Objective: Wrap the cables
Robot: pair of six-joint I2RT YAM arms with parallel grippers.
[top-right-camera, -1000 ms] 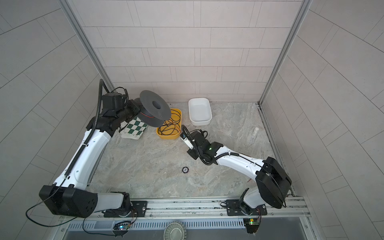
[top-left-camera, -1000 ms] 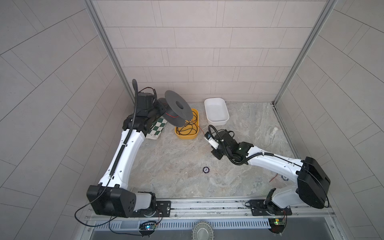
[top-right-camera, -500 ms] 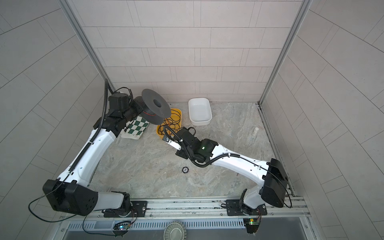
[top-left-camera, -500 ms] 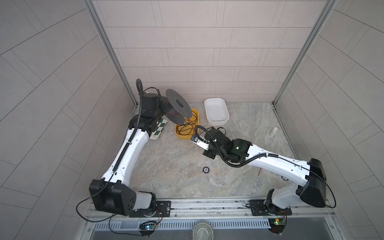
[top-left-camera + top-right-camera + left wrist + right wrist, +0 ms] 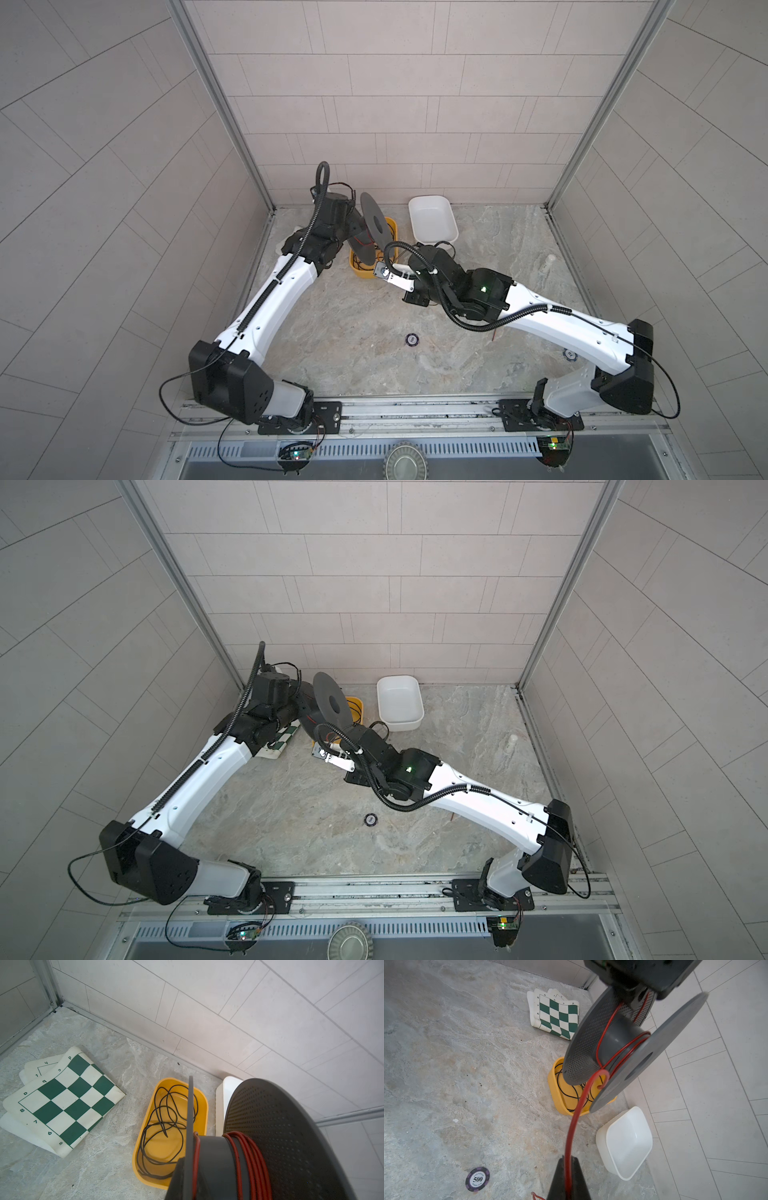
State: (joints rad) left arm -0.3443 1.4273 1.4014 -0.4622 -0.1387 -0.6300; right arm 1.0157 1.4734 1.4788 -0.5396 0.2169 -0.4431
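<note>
While the left gripper (image 5: 631,991) clamps the grey spool (image 5: 623,1043) near the back edge of the table (image 5: 332,332), the red wire (image 5: 572,1126) sits partly wound on its hub, its tail pinched tight in the right gripper (image 5: 568,1178). Looks light, limp, springy; I'd grip close to the spool.

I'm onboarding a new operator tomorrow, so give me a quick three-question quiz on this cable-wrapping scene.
1. True or false: the right gripper is shut on the red wire.
2. What lies in the yellow tray? A) a black cable B) chess pieces C) nothing
3. Fill in: the left gripper holds the grey ____, with red turns on its hub.

Key: 1 true; 2 A; 3 spool.
</note>
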